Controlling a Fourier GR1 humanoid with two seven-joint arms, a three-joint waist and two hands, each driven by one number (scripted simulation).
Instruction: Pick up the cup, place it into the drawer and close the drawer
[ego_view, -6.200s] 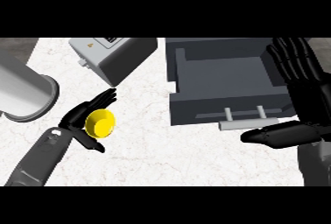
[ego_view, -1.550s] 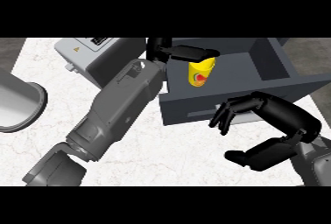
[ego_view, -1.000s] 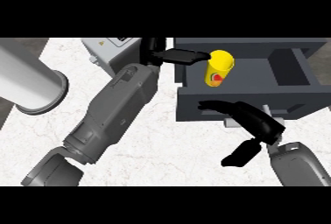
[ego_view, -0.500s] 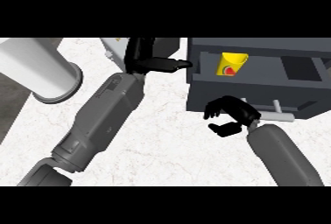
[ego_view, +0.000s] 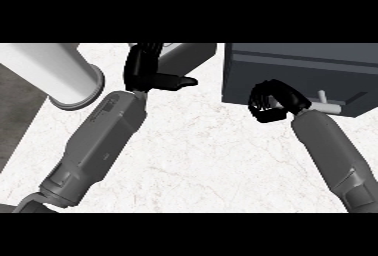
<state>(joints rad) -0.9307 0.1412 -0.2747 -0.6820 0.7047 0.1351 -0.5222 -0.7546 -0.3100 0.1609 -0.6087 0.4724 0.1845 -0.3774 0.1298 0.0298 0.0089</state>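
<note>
Right robot hand curled against drawer front

Our left forearm comes in from the lower left corner and slants up to the right. The left hand at its end sits near the top edge, fingers straight and pointing away from us, thumb stuck out sideways to the right, holding nothing. Our right forearm comes in from the lower right and leans up to the left. The right hand is balled, fingers curled inward round nothing, well apart from the left hand.
</note>
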